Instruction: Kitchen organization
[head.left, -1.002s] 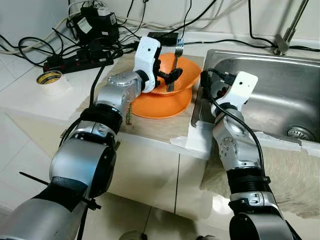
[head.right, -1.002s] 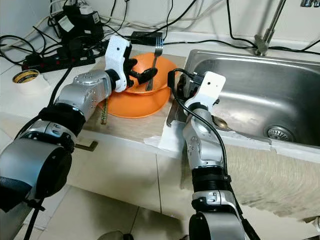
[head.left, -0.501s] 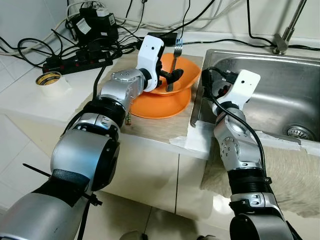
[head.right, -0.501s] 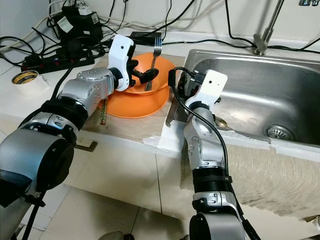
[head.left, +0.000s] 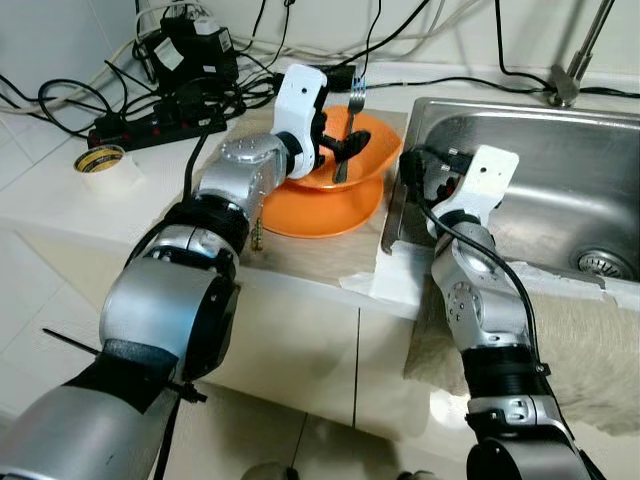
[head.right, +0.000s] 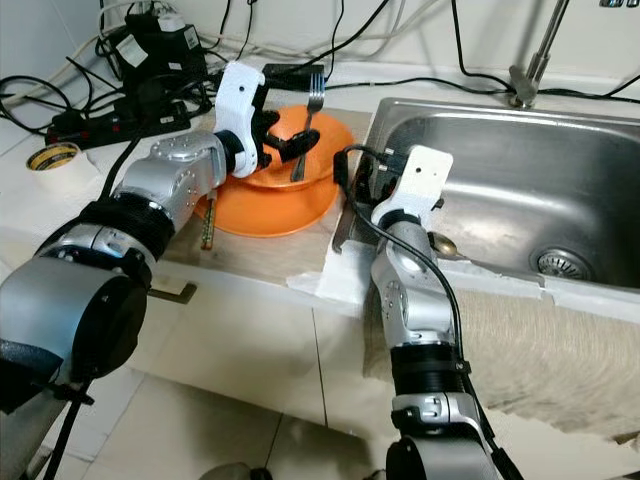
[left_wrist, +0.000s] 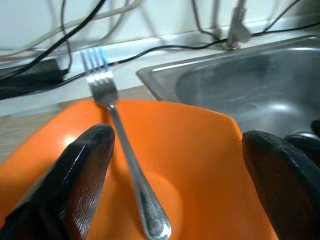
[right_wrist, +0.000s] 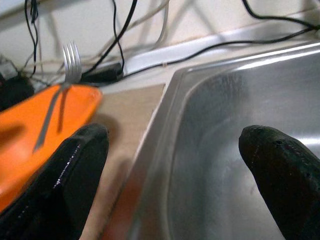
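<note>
- The left gripper (left_wrist: 175, 185) hovers over the glossy orange plastic bowl (head.left: 372, 140), its two black fingers (left_wrist: 82, 170) spread wide apart and holding nothing.
- Between those fingers a shiny silver metal fork (left_wrist: 122, 150) leans inside the bowl, handle end down in the hollow, tines up past the rim on the side away from the gripper.
- The bowl sits nested on a wider orange plate (head.left: 325, 212), which stands on the pale beige countertop (head.left: 310, 255) below the gripper.
- The right gripper (right_wrist: 175, 165) is poised at the near left edge of the stainless steel sink (head.right: 520, 170), fingers likewise parted and empty; the sink basin lies ahead of it, and the orange bowl with the fork is off to its left.
- Beyond the left gripper, near the wall, lie a black power strip (head.left: 155, 125) and tangled black cables (head.left: 60, 95).
- A roll of white tape (head.left: 103, 163) rests on the counter well to the left of the left arm.
</note>
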